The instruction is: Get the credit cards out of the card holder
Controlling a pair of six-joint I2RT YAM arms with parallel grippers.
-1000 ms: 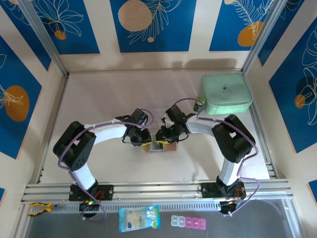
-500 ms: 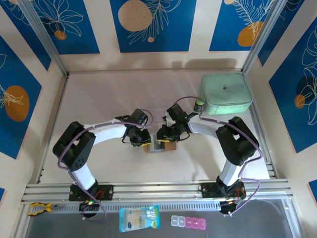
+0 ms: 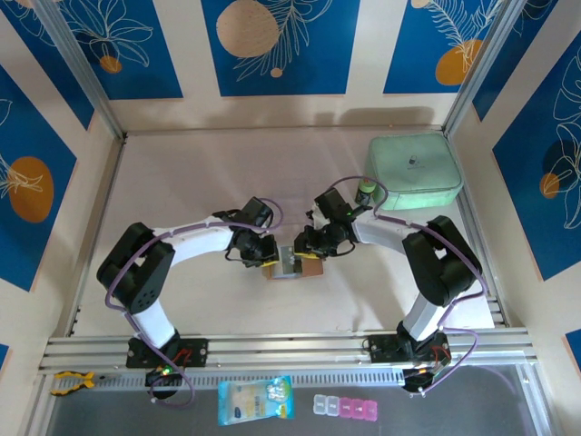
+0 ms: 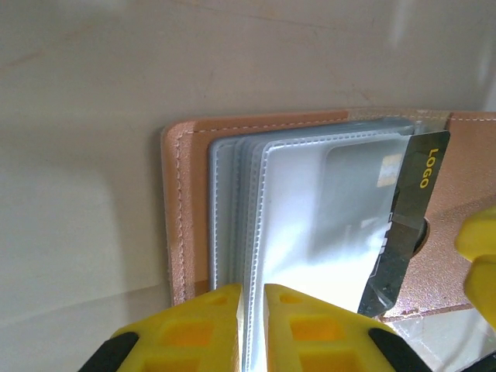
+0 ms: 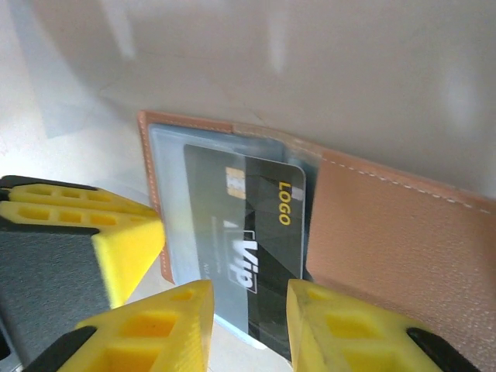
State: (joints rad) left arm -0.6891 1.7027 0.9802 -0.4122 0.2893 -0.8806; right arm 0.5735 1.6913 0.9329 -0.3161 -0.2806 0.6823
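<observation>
Glossy dark card [image 5: 248,225] juts from stitched tan wallet [image 5: 403,232].

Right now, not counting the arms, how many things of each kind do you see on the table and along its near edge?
card holder: 1
credit card in sight: 1
mint-green case: 1
blue-and-yellow packet: 1
pill box: 1
small yellow tool: 1
small green bottle: 1
Total: 7

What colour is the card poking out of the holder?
Dark grey card with yellow LOGO lettering; clearest in right wrist view.
</observation>
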